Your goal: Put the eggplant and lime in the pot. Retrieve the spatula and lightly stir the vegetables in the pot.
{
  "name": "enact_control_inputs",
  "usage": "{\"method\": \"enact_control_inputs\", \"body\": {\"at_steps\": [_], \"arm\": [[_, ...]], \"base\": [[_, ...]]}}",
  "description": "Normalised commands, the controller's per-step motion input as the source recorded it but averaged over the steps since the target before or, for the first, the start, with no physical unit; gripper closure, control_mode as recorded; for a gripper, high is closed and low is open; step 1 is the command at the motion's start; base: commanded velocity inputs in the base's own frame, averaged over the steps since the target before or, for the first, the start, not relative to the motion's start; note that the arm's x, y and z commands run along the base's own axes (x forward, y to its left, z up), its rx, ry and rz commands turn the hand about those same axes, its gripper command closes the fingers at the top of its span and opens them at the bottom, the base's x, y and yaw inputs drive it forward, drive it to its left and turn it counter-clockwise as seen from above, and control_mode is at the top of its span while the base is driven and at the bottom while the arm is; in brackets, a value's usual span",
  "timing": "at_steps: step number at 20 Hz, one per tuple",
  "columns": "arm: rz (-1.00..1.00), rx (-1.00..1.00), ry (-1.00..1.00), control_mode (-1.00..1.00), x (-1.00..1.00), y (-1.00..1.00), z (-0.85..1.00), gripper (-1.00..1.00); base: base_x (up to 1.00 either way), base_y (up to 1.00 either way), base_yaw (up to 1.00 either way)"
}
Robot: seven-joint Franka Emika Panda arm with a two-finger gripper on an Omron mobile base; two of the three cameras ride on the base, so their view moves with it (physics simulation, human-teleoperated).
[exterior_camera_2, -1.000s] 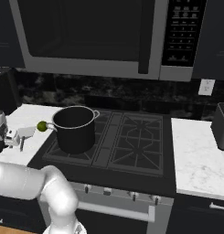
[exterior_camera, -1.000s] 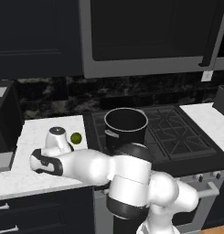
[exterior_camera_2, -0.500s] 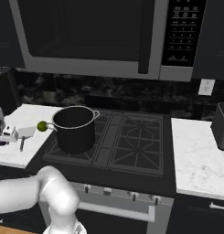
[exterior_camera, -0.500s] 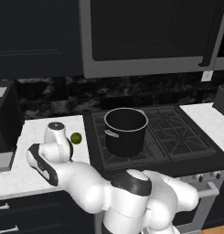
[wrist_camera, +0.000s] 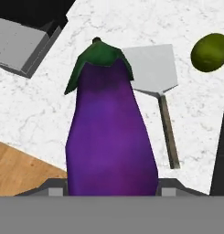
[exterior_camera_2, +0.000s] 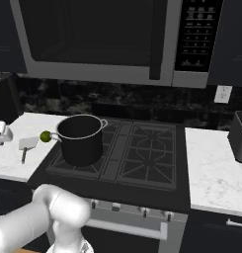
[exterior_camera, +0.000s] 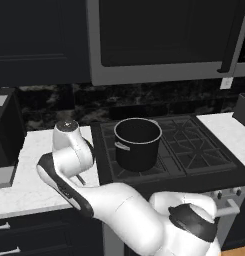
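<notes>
Your claw (wrist_camera: 112, 191) grips the eggplant (wrist_camera: 111, 132) above the desk (wrist_camera: 35, 109), spatula (wrist_camera: 154, 75) just beside. The right base view adds the lime (exterior_camera_2: 45, 136) near the pot (exterior_camera_2: 82, 140).

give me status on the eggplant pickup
Gripper shut on eggplant, above the counter. Lime and spatula lie on it. Pot open, nothing blocking.

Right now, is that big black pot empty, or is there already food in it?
It looks empty. The pot shows only a dark inside, the lime sits on the counter beside it, and the eggplant is at the hand.
</notes>
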Motion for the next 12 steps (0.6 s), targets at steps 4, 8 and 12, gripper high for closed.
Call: {"method": "enact_control_inputs", "body": {"at_steps": [4,8,12], "arm": [[0.08,0.0,-0.06,-1.0,-0.48,-0.99,0.95,1.0],[0.08,0.0,0.0,-1.0,-0.24,-0.96,0.94,1.0],[0.08,-0.02,0.03,-1.0,-0.03,-0.82,0.55,1.0]], "base": [[0.0,0.0,0.0],[0.0,0.0,0.0],[0.0,0.0,0.0]]}}
